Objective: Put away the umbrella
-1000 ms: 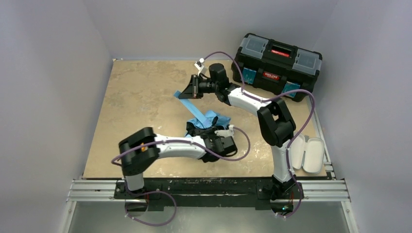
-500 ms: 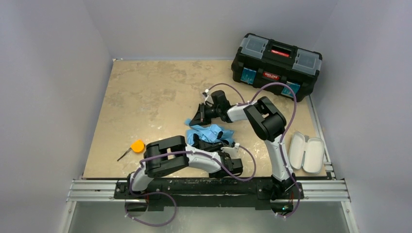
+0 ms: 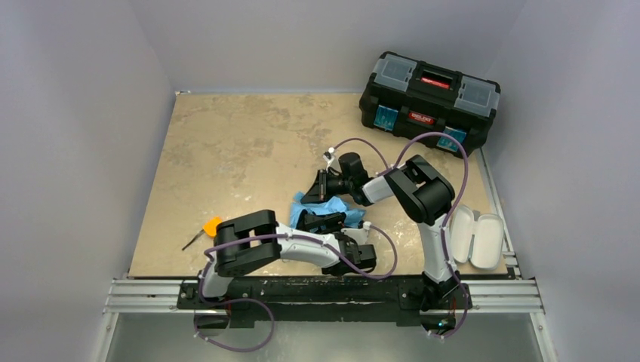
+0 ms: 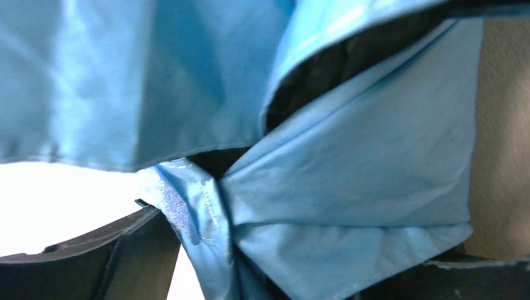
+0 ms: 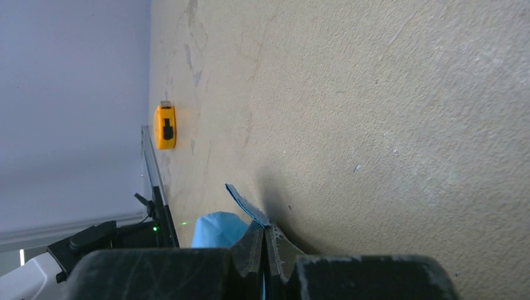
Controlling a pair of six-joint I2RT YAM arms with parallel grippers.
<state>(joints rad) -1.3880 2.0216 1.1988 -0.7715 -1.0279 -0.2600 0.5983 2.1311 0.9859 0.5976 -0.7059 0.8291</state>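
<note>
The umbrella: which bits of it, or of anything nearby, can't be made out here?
Handle and shaft of the umbrella: top view, lost among bunched canopy and the left arm.
Orange tape measure: top view, partly behind the left arm.
Most of the canopy: right wrist view, hidden behind the right gripper.

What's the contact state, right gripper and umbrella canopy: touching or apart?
Touching. Right wrist view: the right gripper is pinched shut on a thin blue flap of the umbrella.
</note>
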